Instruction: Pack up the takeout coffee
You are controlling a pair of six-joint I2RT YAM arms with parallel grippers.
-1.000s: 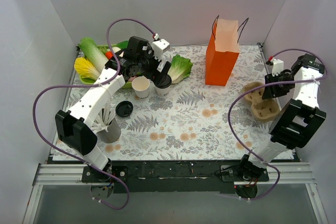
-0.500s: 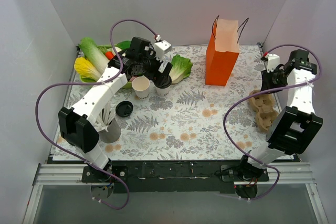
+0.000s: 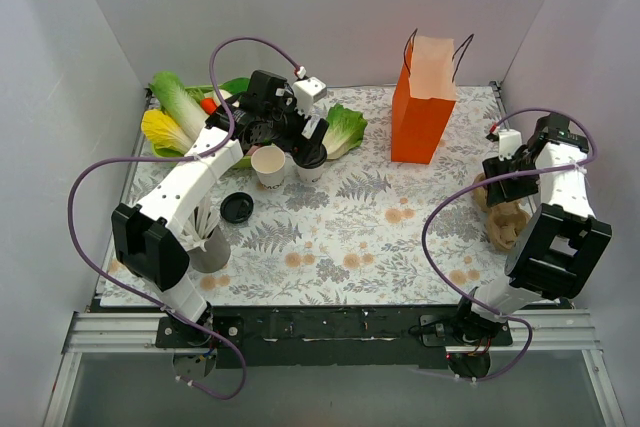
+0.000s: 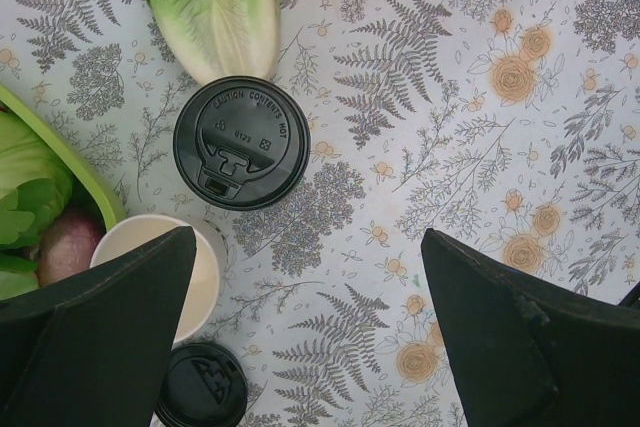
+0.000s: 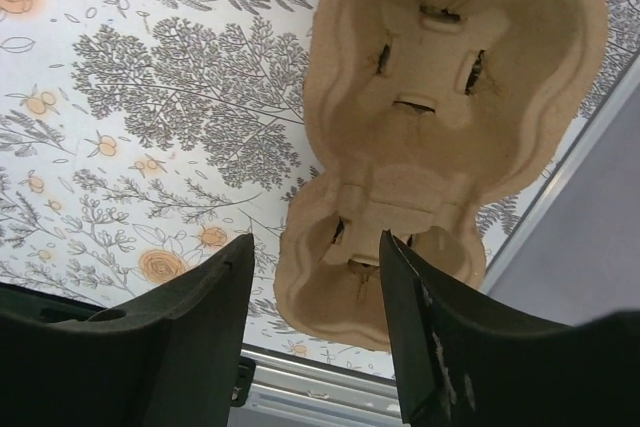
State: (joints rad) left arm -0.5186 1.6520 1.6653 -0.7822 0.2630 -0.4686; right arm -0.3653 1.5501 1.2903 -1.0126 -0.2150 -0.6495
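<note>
Change: since a second ago the right arm has come down a little and now sits over the cardboard carrier [image 3: 505,215]. The carrier has turned from lying crosswise to running more lengthwise. The left arm has barely shifted.
Worktop [image 3: 360,232]: a fern-and-flower print, carrying everything I list.
Far left: a green tray [image 4: 60,159] of vegetables at the back, and a grey holder [image 3: 208,249] with white sticks nearer the front.
Left tool [image 4: 308,237]: spread wide and holding nothing, hanging above the two cups; I see only printed worktop between its fingers.
Open cup [image 4: 205,282]: upright, partly hidden by one finger in my left wrist view, just left of the coffee.
Loose lid [image 3: 236,208]: flat on the worktop, nearer to me than the open cup.
Takeout coffee [image 4: 241,143]: upright on the worktop with its black lid on, just beside the open cup. It stands at the tip of a lettuce leaf [image 4: 215,2] and well apart from the bag.
Orange bag [image 3: 422,112]: upright at the back, right of centre, mouth open.
Right tool [image 5: 315,247]: jaws parted, straddling the carrier's narrow waist. A strip of worktop shows between one finger and the cardboard, so I see no grip.
Carrier: on the worktop near the right edge, cup wells facing up.
</note>
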